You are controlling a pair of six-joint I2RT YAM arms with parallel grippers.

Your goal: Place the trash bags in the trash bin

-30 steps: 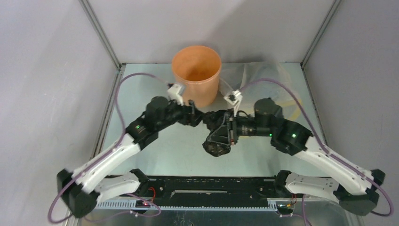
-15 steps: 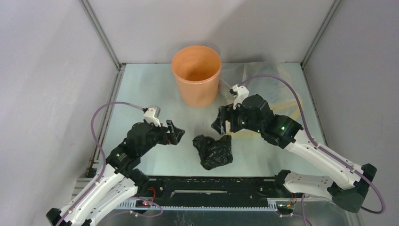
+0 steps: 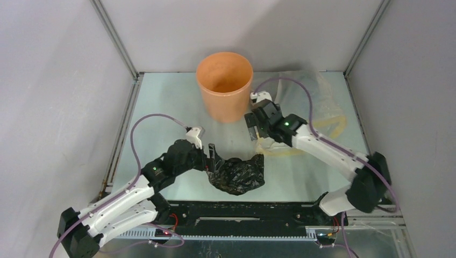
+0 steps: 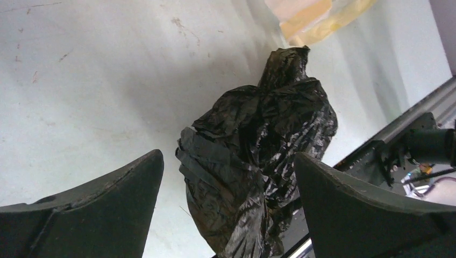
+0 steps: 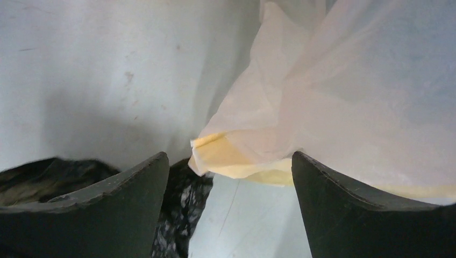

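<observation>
Trash bin at 12 o'clock on worktop, black trash bag crumpled at 6 o'clock, not in yet. Looks light, soft, slippery film, so pinch a bunched fold. Left fingers spread wide at its 9 o'clock; right fingers apart over yellowish bag, holding nothing.

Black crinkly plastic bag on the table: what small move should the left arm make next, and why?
Probably ease the left gripper down around the crinkly glossy black plastic bag and close. Its jaws stand open with the bag lying loose between them, ungripped, and the bag is outside the round orange plastic bin.
</observation>
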